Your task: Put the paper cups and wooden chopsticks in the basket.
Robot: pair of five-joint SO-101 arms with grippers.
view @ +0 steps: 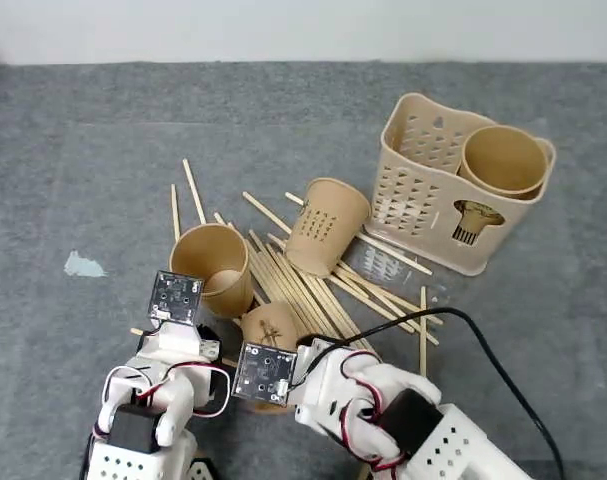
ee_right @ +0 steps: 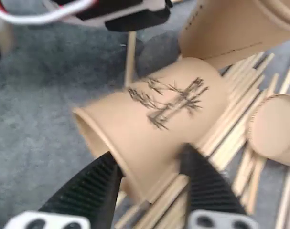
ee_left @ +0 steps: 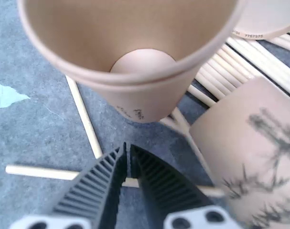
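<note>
One tipped cup (ee_right: pixel 154 129) lies between the right gripper's (ee_right: pixel 152 162) spread fingers (ee_right: pixel 94 188); left gripper (ee_left: pixel 129 150) closed.

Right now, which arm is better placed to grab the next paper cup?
Right. The right pincer is open and straddles the printed cup lying on its side; the left pincer is shut, short of the upright cup.

Table covering (view: pixel 83 150) recorded as grey, with one pale blue patch (view: pixel 83 266) at left of frame. Basket (view: pixel 423 190) noted as beige, slotted, with a brown motif printed on its side. Paper cups (view: pixel 328 225) tan; dark branch print seen on the lying cup (ee_right: pixel 159 129). Chopsticks (view: pixel 313 290) pale wood. Left gripper (ee_left: pixel 129 162) black, ribbed.
</note>
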